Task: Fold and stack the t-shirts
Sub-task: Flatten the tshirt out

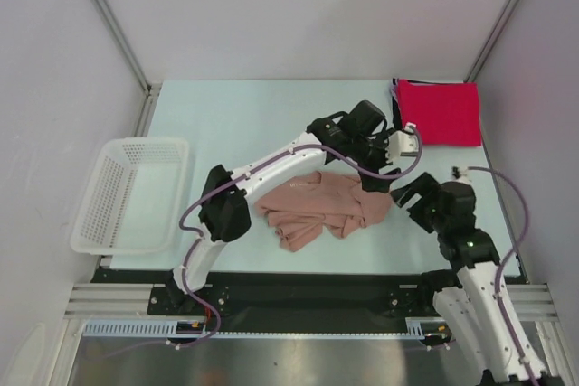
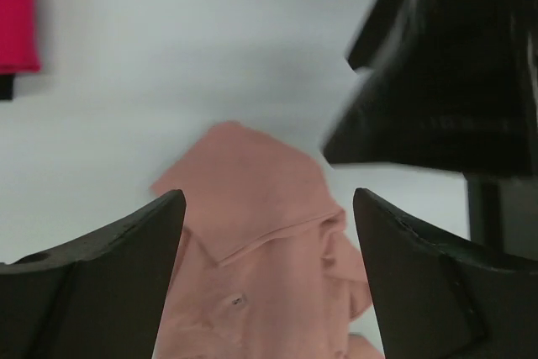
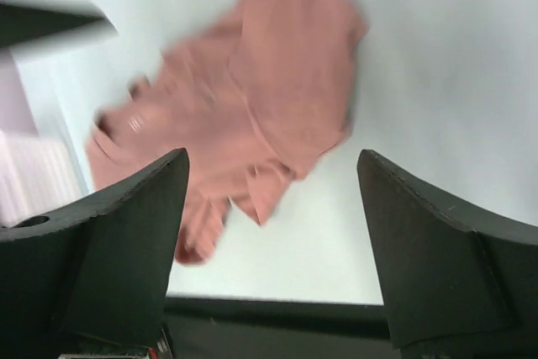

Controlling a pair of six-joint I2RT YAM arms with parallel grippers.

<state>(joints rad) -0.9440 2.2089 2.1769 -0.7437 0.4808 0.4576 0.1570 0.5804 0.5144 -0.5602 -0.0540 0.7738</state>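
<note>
Over the right end of the crumpled pink shirt (image 1: 317, 205) lying centrally on the table (image 1: 226, 115), we hover the left gripper (image 2: 267, 199) and right gripper (image 3: 271, 157), jaws wide and empty; folding looks unstarted, so next we need corner grips to spread it flat.

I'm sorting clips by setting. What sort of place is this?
Probably a robotics lab work cell, not a home: plain grey panel walls on metal frame posts, two robot arms bolted to a mounting rail at the table edge, with a pink t-shirt and white basket as props.
</note>
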